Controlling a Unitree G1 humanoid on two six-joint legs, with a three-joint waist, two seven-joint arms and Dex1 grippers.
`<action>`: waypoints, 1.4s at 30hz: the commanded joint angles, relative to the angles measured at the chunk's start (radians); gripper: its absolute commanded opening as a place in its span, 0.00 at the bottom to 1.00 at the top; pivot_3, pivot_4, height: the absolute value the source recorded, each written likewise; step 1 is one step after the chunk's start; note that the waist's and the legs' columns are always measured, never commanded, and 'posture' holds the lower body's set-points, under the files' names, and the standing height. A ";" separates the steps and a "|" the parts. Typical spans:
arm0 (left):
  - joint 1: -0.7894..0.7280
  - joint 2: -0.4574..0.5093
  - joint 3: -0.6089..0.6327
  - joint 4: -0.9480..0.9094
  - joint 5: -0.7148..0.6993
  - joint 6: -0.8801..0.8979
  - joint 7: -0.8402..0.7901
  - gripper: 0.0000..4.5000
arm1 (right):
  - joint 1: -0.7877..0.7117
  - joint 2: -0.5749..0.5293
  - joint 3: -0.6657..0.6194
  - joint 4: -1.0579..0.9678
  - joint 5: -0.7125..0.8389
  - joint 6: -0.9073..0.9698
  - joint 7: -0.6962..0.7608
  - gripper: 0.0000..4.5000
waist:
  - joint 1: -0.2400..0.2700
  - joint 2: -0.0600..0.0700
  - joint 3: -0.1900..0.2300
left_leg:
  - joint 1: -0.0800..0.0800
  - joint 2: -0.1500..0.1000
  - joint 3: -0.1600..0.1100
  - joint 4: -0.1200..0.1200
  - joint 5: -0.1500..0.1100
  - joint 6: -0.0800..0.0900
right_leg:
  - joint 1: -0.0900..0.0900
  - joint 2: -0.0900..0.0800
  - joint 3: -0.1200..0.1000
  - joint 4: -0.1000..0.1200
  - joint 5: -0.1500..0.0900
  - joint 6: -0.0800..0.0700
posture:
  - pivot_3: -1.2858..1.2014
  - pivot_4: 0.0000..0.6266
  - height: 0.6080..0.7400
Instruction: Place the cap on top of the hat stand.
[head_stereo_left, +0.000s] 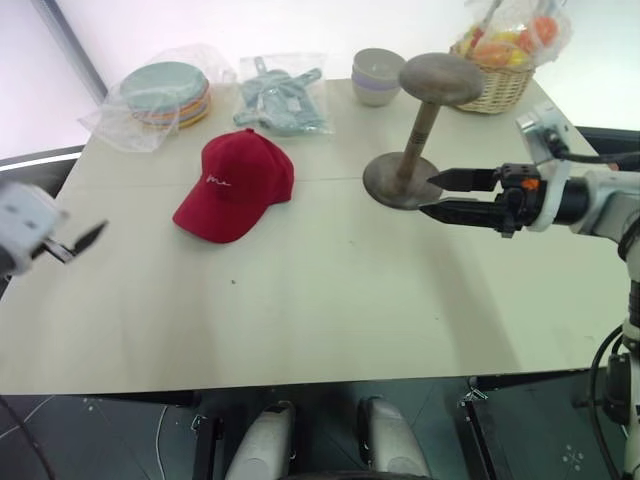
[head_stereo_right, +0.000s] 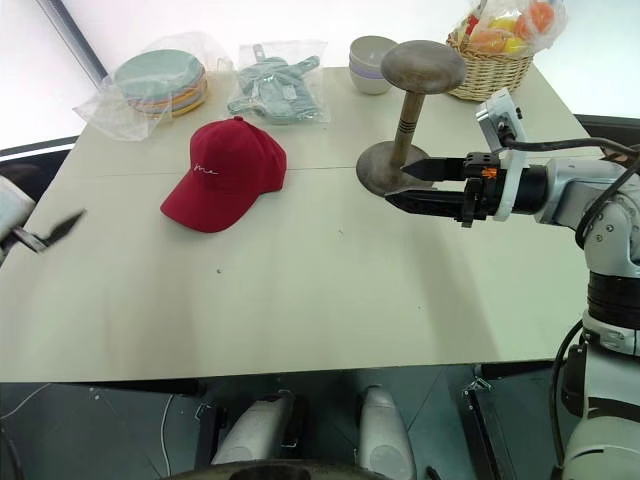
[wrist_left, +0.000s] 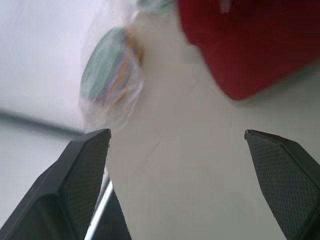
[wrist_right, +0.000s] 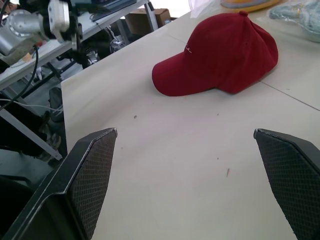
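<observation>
Bare desk (head_stereo_left: 300, 300) all across the near half, open to either arm. Clear strip between cap (head_stereo_left: 236, 185) and hat stand (head_stereo_left: 420, 130). Behind, crowded: bagged plates (head_stereo_left: 165, 93), bagged cloth (head_stereo_left: 283, 93), lavender bowls (head_stereo_left: 377, 76), wicker basket (head_stereo_left: 497, 75) just beside the stand's dome.

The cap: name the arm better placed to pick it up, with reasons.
Probably the left. The right hand is open over the table, aimed toward the cap across bare surface. The left hand, also open, is already moving at the table's left edge, slightly nearer the cap.
</observation>
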 joint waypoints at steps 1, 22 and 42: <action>-0.043 0.035 -0.040 0.117 0.095 -0.284 0.052 1.00 | -0.015 -0.014 -0.001 0.001 -0.015 -0.051 0.002 1.00 | 0.000 0.000 0.000 | 0.000 0.000 0.000 0.000 0.000 0.000 | 0.000 0.000 0.000 0.000 0.000 0.000 | 0.52 0.24 1.00; -0.674 0.004 -0.674 0.794 1.101 -0.713 1.079 1.00 | 0.021 -0.042 -0.032 -0.030 -0.010 -0.070 -0.074 1.00 | 0.001 -0.001 0.000 | 0.000 -0.001 0.001 0.001 0.000 0.001 | 0.000 0.003 -0.001 0.003 0.000 0.001 | 0.52 0.24 1.00; -1.025 -0.247 -1.025 1.070 1.142 -0.528 1.274 0.46 | 0.056 -0.042 -0.072 -0.097 0.028 -0.049 -0.176 1.00 | 0.002 -0.002 -0.001 | -0.001 -0.002 0.001 0.002 0.000 0.001 | -0.001 0.003 -0.001 0.005 0.000 0.001 | 0.52 0.24 1.00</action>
